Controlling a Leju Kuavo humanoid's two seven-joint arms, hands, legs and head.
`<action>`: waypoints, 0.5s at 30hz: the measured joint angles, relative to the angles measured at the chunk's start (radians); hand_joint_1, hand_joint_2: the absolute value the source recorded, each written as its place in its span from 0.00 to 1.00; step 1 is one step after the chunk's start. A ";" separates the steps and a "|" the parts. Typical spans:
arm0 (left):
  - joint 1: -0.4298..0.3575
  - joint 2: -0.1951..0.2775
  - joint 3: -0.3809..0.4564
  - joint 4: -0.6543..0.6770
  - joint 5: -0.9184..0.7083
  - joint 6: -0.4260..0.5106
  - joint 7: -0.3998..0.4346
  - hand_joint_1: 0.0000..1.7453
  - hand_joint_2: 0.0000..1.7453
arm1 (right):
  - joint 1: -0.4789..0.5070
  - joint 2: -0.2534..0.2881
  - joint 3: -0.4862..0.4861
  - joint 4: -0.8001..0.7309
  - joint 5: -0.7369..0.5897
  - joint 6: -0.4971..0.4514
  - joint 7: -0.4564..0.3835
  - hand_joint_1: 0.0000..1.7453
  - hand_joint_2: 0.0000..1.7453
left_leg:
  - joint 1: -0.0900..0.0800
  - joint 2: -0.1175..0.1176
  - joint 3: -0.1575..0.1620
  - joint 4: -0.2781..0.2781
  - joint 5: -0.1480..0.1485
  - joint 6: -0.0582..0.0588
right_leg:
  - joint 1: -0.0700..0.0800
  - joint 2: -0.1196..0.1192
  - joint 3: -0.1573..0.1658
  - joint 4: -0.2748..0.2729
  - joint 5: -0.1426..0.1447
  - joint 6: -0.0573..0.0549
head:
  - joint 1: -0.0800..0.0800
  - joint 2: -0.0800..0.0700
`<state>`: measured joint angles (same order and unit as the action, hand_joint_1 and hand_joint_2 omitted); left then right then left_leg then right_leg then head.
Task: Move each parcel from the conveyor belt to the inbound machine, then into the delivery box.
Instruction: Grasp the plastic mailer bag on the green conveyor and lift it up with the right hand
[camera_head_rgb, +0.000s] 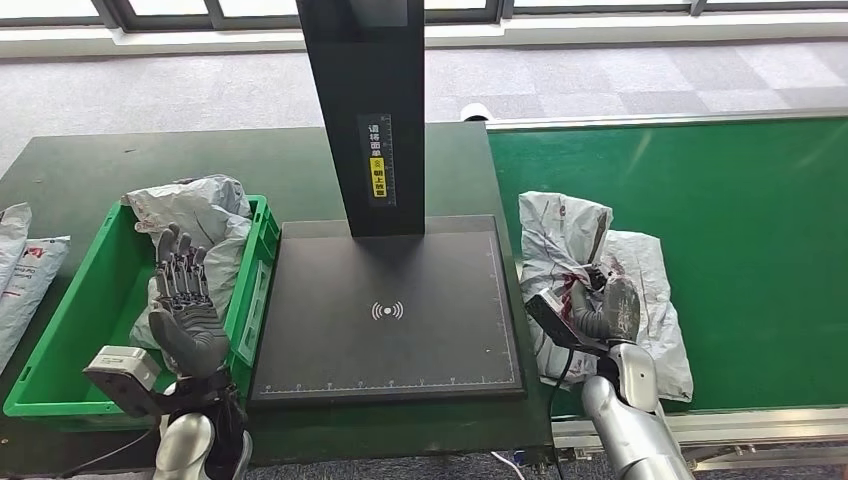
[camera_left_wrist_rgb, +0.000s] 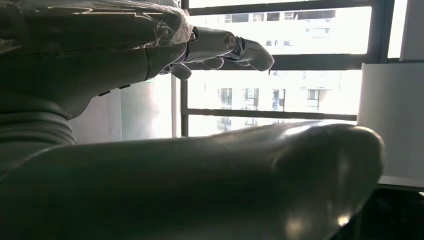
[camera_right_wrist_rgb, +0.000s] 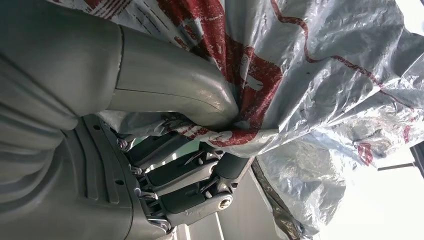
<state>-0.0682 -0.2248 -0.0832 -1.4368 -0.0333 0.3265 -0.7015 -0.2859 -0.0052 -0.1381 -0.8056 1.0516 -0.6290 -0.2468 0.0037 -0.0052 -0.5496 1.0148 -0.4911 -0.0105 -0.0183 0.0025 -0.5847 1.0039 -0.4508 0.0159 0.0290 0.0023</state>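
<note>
Your right hand (camera_head_rgb: 608, 305) is down on the conveyor belt (camera_head_rgb: 760, 220), and it has hold of the parcel (camera_head_rgb: 575, 240) there. In the right wrist view the thumb (camera_right_wrist_rgb: 175, 90) and the darker fingers (camera_right_wrist_rgb: 200, 172) pinch a bunched fold of the grey-and-red plastic wrapper (camera_right_wrist_rgb: 310, 85) between them, so the hand is closed on the parcel, not merely resting on it. The parcel lies at the belt's left end, just beside the inbound machine (camera_head_rgb: 390, 310). Its long axis runs roughly from the edge of the belt nearest you toward the far side, tilted a little, with the crumpled upper end pointing away from you and slightly toward the machine's black post (camera_head_rgb: 365, 110). A second flat wrapper (camera_head_rgb: 650, 300) lies under or beside it on the right; you cannot tell from these views whether it is a separate parcel.

Your left hand (camera_head_rgb: 185, 300) hovers over the green delivery box (camera_head_rgb: 60, 330), palm up, fingers spread and holding nothing. The left wrist view shows its fingertips (camera_left_wrist_rgb: 250, 50) extended and apart against bright windows. A grey parcel (camera_head_rgb: 200, 215) already lies in the box, at its far end. More bags (camera_head_rgb: 20, 270) lie on the table to the left of the box.
</note>
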 joint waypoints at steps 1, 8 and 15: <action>0.003 0.000 0.000 -0.004 0.000 0.003 0.000 0.00 0.00 | 0.006 0.001 0.000 -0.024 -0.012 -0.012 -0.012 1.00 1.00 | 0.000 0.000 0.000 0.000 0.000 0.000 | 0.000 0.000 0.000 0.000 0.000 0.000 | 0.000 0.000; 0.017 0.001 0.000 -0.024 -0.001 0.013 0.000 0.00 0.00 | 0.014 0.009 0.000 -0.108 -0.038 -0.040 -0.040 1.00 1.00 | 0.000 0.000 0.000 0.000 0.000 0.000 | 0.000 0.000 0.000 0.000 0.000 0.000 | 0.000 0.000; 0.023 0.001 0.000 -0.035 -0.003 0.017 0.000 0.00 0.00 | 0.020 0.013 0.000 -0.143 -0.049 -0.047 -0.050 1.00 1.00 | 0.000 0.000 0.000 0.000 0.000 0.000 | 0.000 0.000 0.000 0.000 0.000 0.000 | 0.000 0.000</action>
<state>-0.0454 -0.2239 -0.0832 -1.4713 -0.0367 0.3430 -0.7019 -0.2660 0.0078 -0.1381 -0.9489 1.0021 -0.6763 -0.2965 0.0037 -0.0051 -0.5500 1.0148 -0.4910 -0.0105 -0.0183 0.0024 -0.5851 1.0040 -0.4508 0.0159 0.0290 0.0023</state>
